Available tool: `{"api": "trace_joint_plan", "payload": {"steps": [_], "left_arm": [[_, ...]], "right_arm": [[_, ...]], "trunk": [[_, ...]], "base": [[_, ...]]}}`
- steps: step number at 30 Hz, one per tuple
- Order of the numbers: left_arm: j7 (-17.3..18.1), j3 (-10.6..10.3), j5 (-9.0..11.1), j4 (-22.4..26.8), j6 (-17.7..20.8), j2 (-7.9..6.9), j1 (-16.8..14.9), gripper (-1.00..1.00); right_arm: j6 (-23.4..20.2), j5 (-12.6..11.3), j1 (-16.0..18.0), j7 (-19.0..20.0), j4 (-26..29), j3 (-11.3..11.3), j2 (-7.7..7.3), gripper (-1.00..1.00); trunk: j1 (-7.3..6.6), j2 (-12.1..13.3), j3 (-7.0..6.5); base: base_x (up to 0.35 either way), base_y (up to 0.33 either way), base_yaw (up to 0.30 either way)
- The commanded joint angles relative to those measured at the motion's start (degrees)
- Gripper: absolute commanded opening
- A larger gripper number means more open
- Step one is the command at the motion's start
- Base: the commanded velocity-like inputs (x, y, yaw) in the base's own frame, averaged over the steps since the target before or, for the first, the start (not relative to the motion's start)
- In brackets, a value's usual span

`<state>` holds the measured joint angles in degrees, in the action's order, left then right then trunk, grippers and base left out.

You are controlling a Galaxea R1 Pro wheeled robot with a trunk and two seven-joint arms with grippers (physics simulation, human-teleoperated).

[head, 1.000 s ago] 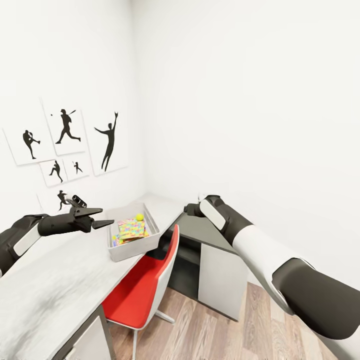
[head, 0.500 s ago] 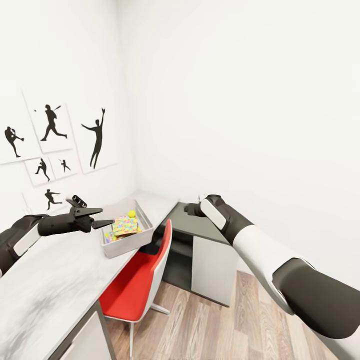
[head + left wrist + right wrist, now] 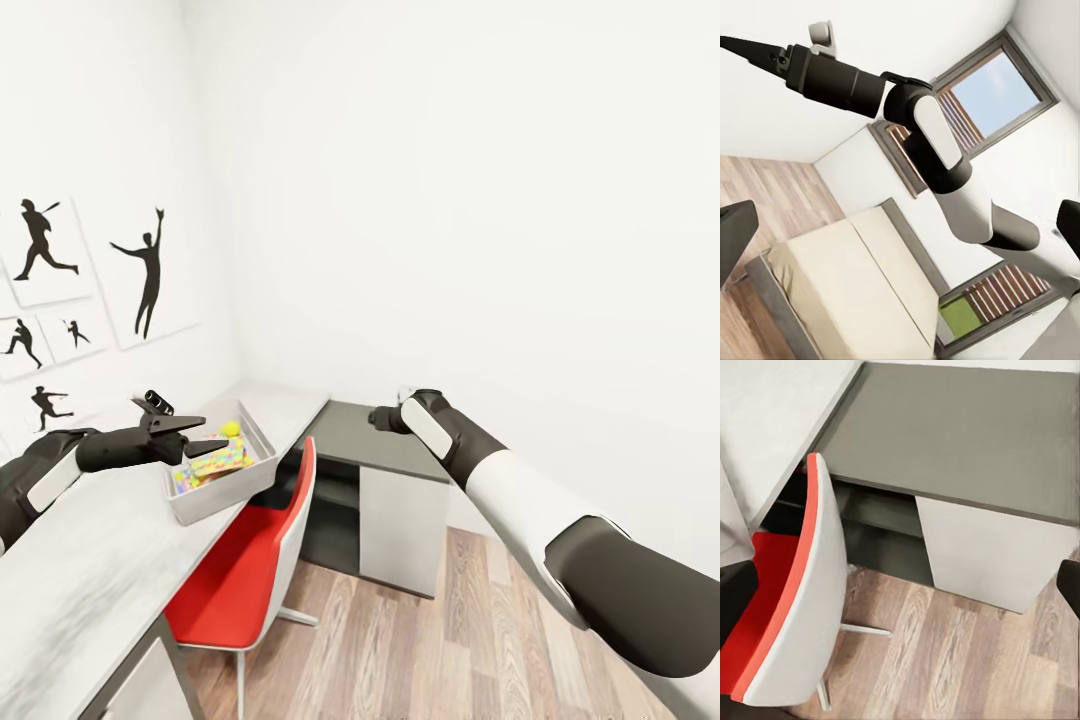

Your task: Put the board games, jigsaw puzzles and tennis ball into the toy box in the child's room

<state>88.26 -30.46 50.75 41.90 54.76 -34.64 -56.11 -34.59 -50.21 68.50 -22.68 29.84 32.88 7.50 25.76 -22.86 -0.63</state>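
- Along the left wall, long surface, light grey mottled top, runs to the corner; black silhouette sports pictures on the white wall above it.
- Bed in left wrist view: plain beige mattress, grey padded frame, on wood-plank floor; nothing visible on the mattress part shown.
- Dark grey cabinet, lower than the surface, flat matte top, pale front panel, open shelf on the chair side; sits in the corner next to the surface end.
- Red chair, red seat, pale grey shell back, thin metal legs, tucked against the surface edge just below the toy box.
- Toy box, pale grey-white plastic bin, flared rim, sloped walls, on the surface near the cabinet end.
- Jigsaw puzzles, multicoloured flat squares, lying inside the toy box, partly hidden by the left claw.
- Tennis ball, small, yellow-green, inside the toy box at the far side.
- Left claw, black, fingers spread, empty, hanging above the toy box.
- Right claw over the cabinet top; cannot tell its spread, black fingertips sit at the right wrist view's edges.
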Motion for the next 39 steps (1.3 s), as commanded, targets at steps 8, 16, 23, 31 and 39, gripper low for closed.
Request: {"api": "trace_joint_plan", "payload": {"steps": [8,16,23,31,39], "left_arm": [[0.3,-0.3,0.1,0.0,0.6,-0.08,-0.1,1.0],[0.3,-0.2,0.1,0.0,0.6,-0.08,-0.1,1.0],[0.3,-0.2,0.1,0.0,0.6,-0.08,-0.1,1.0],[0.3,-0.1,0.1,0.0,0.6,-0.08,-0.1,1.0],[0.3,-0.1,0.0,0.0,0.6,-0.08,-0.1,1.0]], "right_arm": [[0.0,-0.6,0.1,-0.5,0.0,0.3,-0.03,1.0],[0.0,-0.6,0.1,-0.5,0.0,0.3,-0.06,1.0],[0.0,-0.6,0.1,-0.5,0.0,0.3,-0.03,1.0],[0.0,-0.6,0.1,-0.5,0.0,0.3,-0.03,1.0],[0.0,-0.6,0.1,-0.5,0.0,0.3,-0.03,1.0]], "trunk": [[0.02,-0.1,0.47],[0.02,-0.1,0.89],[0.02,-0.1,1.24],[0.02,-0.1,1.65],[0.02,-0.1,2.06]], "base": [[0.0,0.0,-0.223],[0.0,0.0,-0.228],[0.0,0.0,-0.228],[0.0,0.0,-0.229],[0.0,0.0,-0.229]]}}
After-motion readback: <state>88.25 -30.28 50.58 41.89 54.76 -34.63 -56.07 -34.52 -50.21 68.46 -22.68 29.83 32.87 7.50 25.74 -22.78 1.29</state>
